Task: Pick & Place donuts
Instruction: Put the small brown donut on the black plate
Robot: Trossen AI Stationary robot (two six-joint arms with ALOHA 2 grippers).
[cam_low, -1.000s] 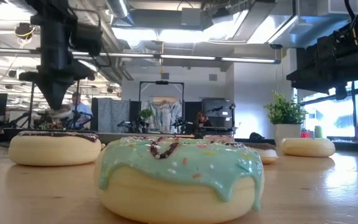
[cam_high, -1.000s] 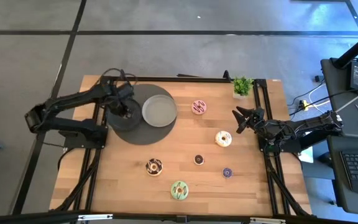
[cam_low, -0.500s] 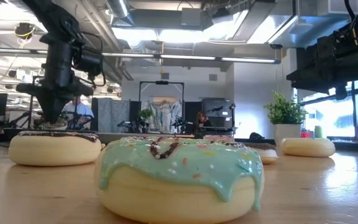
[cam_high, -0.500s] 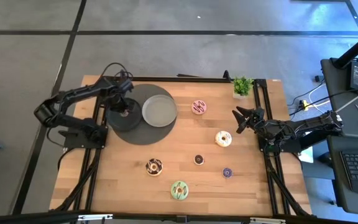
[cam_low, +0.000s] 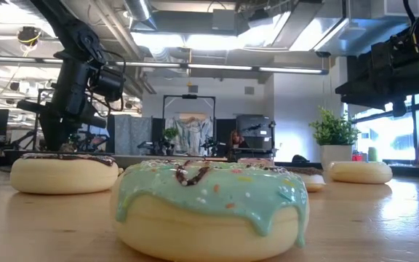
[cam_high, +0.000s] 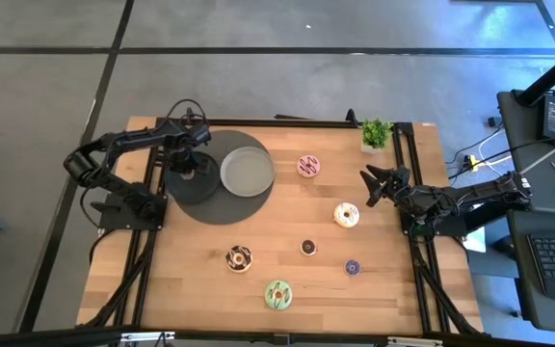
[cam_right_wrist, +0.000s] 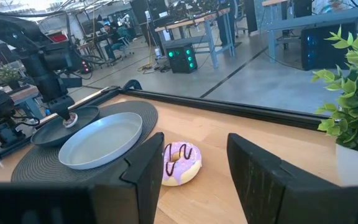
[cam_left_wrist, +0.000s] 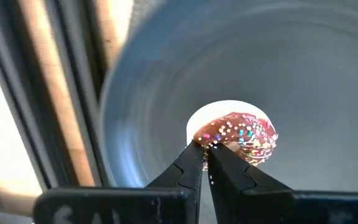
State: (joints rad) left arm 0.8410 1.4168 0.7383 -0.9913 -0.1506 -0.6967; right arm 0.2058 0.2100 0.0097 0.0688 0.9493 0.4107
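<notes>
On the pale wooden table (cam_high: pixel 277 231), the left gripper (cam_left_wrist: pixel 205 148) is pinching a small chocolate-iced, sprinkled ring donut (cam_left_wrist: pixel 236 135) over the dark round dish (cam_high: pixel 183 183), seemingly placing it, so releasing comes next, while the right gripper (cam_high: pixel 370 186), fingers spread, is waiting near the cream-iced donut (cam_high: pixel 346 215).

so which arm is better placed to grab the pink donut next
Right. The right gripper is open and the pink donut lies just ahead between its fingers; from above it sits on the right arm's half. The left gripper is shut on a chocolate donut over the dark disc.
</notes>
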